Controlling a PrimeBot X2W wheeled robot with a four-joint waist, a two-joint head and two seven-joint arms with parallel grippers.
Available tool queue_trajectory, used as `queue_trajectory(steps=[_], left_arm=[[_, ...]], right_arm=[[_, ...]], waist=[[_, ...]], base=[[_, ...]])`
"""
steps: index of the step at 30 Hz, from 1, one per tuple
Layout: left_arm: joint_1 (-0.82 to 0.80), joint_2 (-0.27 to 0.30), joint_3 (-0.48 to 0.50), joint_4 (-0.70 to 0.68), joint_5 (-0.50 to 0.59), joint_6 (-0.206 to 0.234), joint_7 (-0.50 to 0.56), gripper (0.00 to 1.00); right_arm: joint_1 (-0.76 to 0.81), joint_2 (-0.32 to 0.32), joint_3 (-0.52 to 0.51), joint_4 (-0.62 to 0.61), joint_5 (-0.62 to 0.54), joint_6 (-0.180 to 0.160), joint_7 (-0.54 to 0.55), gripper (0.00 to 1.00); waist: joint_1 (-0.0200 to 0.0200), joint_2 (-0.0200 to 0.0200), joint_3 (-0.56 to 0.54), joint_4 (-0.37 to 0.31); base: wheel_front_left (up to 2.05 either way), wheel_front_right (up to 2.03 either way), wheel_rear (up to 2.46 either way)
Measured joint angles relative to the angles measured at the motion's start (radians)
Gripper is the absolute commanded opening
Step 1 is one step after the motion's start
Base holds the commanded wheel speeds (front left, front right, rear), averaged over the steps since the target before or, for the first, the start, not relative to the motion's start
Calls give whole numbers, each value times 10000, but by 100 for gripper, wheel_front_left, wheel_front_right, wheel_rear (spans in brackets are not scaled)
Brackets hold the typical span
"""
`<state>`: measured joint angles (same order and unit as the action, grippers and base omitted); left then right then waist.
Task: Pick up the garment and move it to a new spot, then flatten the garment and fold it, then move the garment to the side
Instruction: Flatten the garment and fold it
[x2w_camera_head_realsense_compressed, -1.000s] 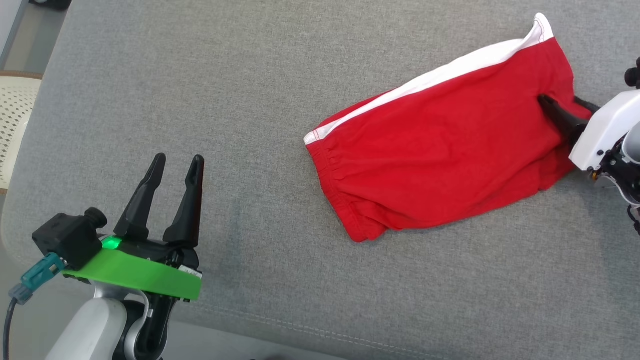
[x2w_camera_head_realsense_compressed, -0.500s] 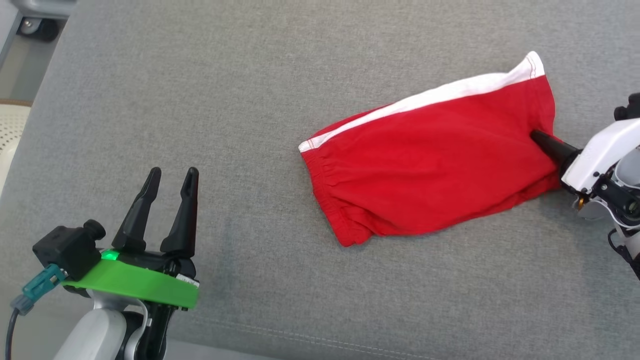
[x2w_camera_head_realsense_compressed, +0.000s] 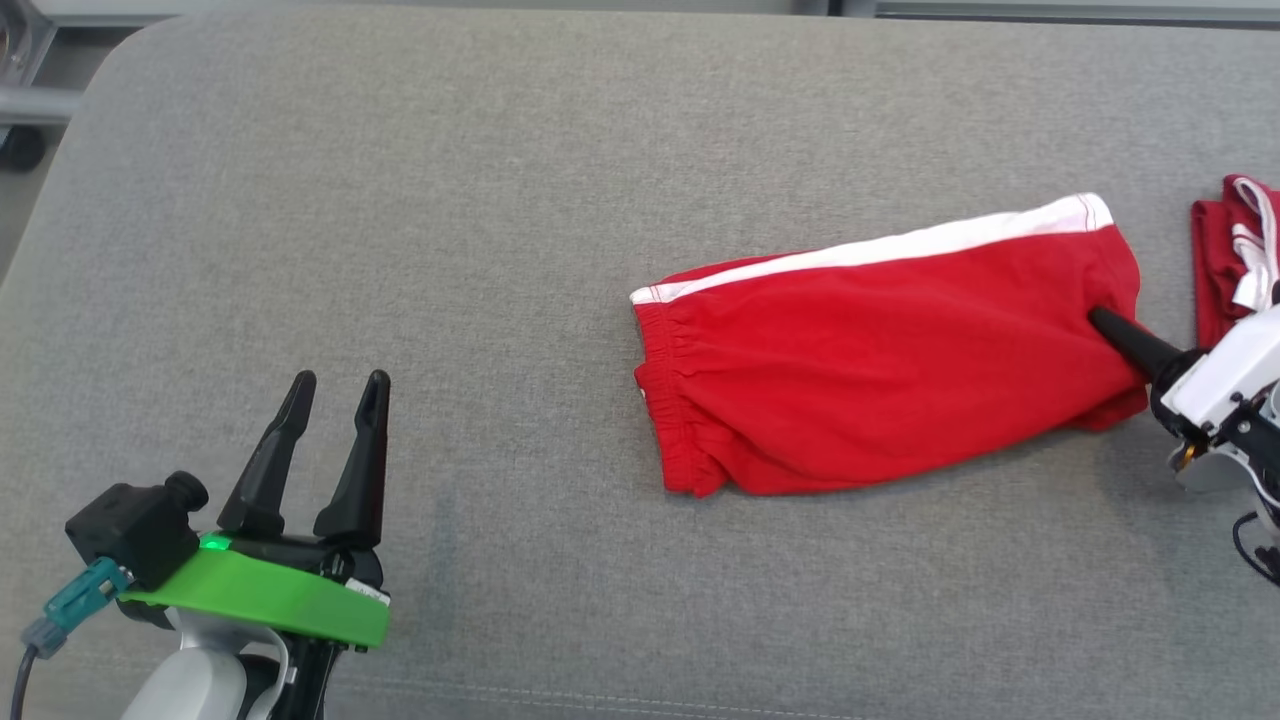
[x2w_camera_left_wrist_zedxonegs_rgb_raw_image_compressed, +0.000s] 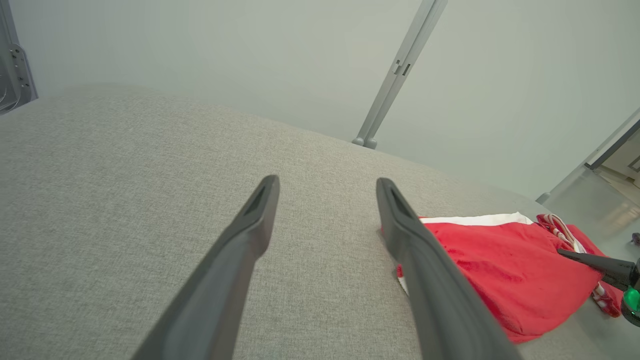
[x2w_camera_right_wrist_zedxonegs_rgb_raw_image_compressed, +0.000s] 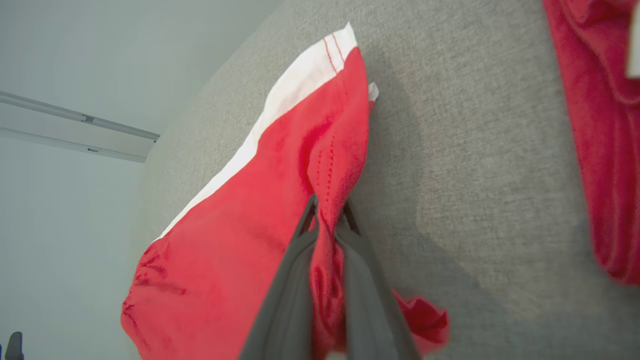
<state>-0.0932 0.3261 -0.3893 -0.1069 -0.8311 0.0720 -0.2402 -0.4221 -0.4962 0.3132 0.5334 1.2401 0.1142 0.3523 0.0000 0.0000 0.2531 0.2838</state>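
Observation:
The garment (x2w_camera_head_realsense_compressed: 880, 355), red shorts with a white side stripe, lies folded lengthwise on the grey cushion at the right. My right gripper (x2w_camera_head_realsense_compressed: 1100, 320) is shut on its right-hand hem, and the right wrist view shows red cloth (x2w_camera_right_wrist_zedxonegs_rgb_raw_image_compressed: 325, 200) pinched between the two dark fingers (x2w_camera_right_wrist_zedxonegs_rgb_raw_image_compressed: 295, 280). The elastic waistband points left. My left gripper (x2w_camera_head_realsense_compressed: 335, 385) hovers open over bare cushion at the lower left, far from the garment (x2w_camera_left_wrist_zedxonegs_rgb_raw_image_compressed: 500, 265), with nothing between its fingers (x2w_camera_left_wrist_zedxonegs_rgb_raw_image_compressed: 240, 250).
A second red garment (x2w_camera_head_realsense_compressed: 1225, 260) with white straps lies at the far right edge, just beyond my right wrist; it shows again as the red garment (x2w_camera_right_wrist_zedxonegs_rgb_raw_image_compressed: 600, 125) in the right wrist view. The grey cushion (x2w_camera_head_realsense_compressed: 450, 250) ends at its rounded far edge, with a metal frame post (x2w_camera_left_wrist_zedxonegs_rgb_raw_image_compressed: 395, 75) behind.
My right gripper closed on the garment's right hem. The head camera tilted, so the whole picture shifted down. The garment now lies more level and stretched. The left arm stayed put.

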Motion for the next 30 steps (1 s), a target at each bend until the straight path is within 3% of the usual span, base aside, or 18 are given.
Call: queue_trajectory(steps=[6,18,30], left_arm=[[269,52,12,-17,0,0,-29,100],[539,167,-35,-19,0,2,23,100],[542,186,-176,-196,0,2,153,100]], right_arm=[[989,163,-290,-407,520,2,-263,0],[2291,454,-489,-527,422,79,-1450,0],[2136,290,-54,-2702,-146,84,-1806,0]], waist=[[0,0,-300,-343],[0,0,-853,-866],[0,0,-953,-808]], base=[[0,0,0],[0,0,0],[0,0,0]])
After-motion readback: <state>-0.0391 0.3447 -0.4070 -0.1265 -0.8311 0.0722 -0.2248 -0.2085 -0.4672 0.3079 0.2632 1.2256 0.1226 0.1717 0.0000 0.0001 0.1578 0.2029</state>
